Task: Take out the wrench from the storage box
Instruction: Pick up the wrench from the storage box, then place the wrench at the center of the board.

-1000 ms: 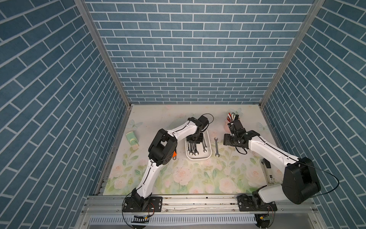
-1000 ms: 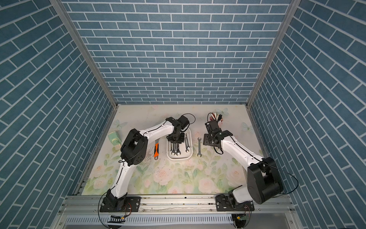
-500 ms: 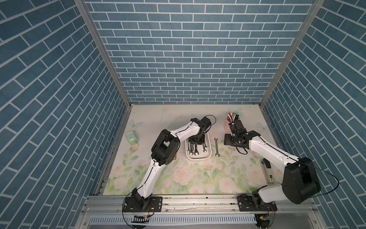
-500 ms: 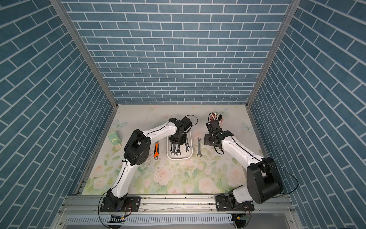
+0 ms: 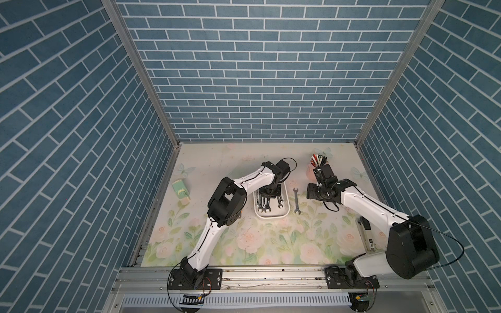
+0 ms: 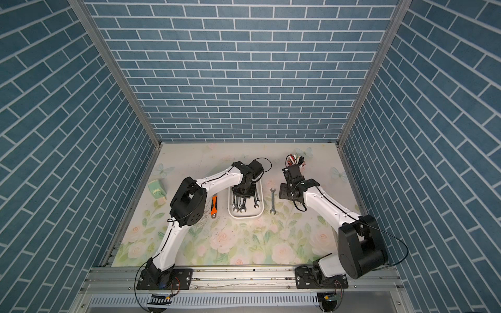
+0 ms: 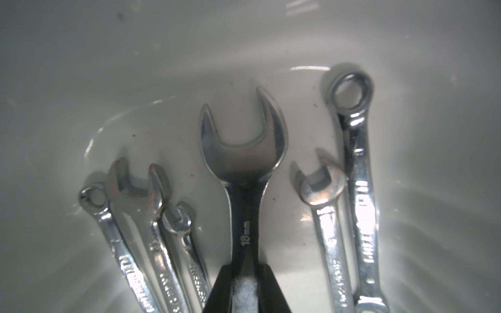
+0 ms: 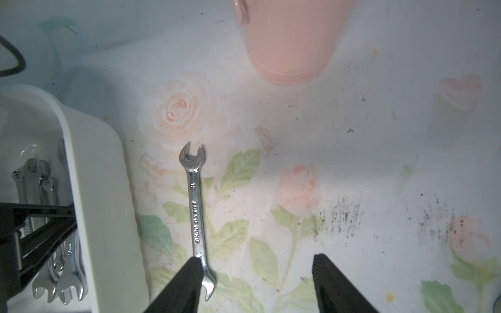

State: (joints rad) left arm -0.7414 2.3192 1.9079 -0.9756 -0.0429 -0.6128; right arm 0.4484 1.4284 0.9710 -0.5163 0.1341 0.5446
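Observation:
The white storage box (image 5: 271, 216) (image 6: 245, 216) lies mid-table with several chrome wrenches in it. My left gripper (image 5: 269, 195) (image 6: 244, 195) reaches down into it. In the left wrist view the left gripper (image 7: 245, 267) is shut on the shank of the big open-ended wrench (image 7: 244, 151), which lies on the box floor (image 7: 135, 67) between smaller wrenches (image 7: 357, 189). My right gripper (image 5: 311, 191) (image 8: 257, 264) hovers open to the right of the box wall (image 8: 95, 189), holding nothing.
One wrench (image 5: 296, 200) (image 6: 272, 200) (image 8: 195, 206) lies on the flowered mat right of the box, near my right gripper's finger. A pink cup (image 8: 292, 40) of pens (image 5: 318, 162) stands behind. An orange-handled wrench (image 6: 214, 204) and a green object (image 5: 180, 189) lie left.
The left gripper's jaws have closed on the big wrench's shank inside the box, and the left arm shifted slightly. The right arm has not moved.

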